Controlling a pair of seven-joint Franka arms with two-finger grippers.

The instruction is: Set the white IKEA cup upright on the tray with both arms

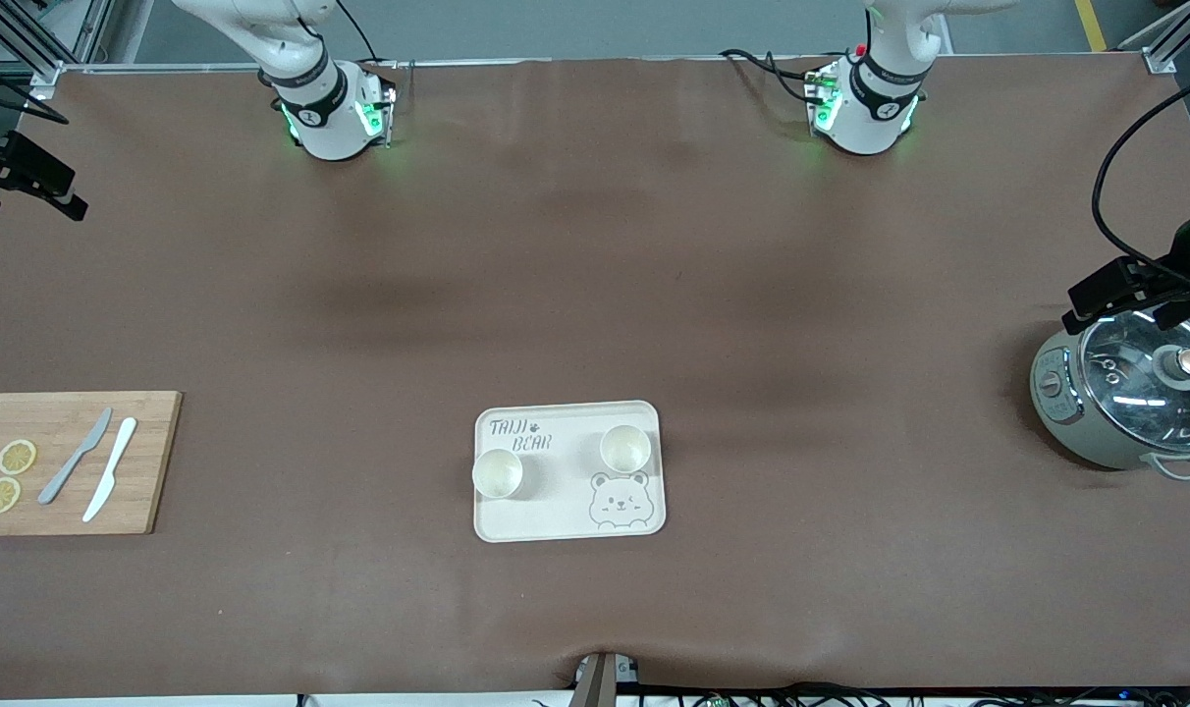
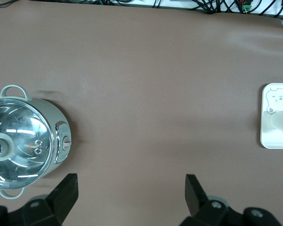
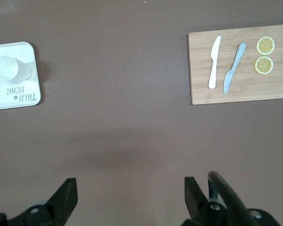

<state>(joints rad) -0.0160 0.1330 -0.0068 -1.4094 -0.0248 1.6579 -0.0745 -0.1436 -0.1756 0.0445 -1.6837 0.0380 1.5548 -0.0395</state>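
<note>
The cream tray with "TAIJI BEAR" lettering and a bear face lies in the middle of the table, near the front camera. Two white cups stand upright on it: one at the rim toward the right arm's end, one toward the left arm's end. My left gripper is open and empty, high over the table beside the pot. My right gripper is open and empty, high over bare table between the tray and the cutting board. The tray's edge also shows in the left wrist view.
A wooden cutting board with two knives and two lemon slices lies at the right arm's end. A grey-green pot with a glass lid stands at the left arm's end. Brown mat covers the table.
</note>
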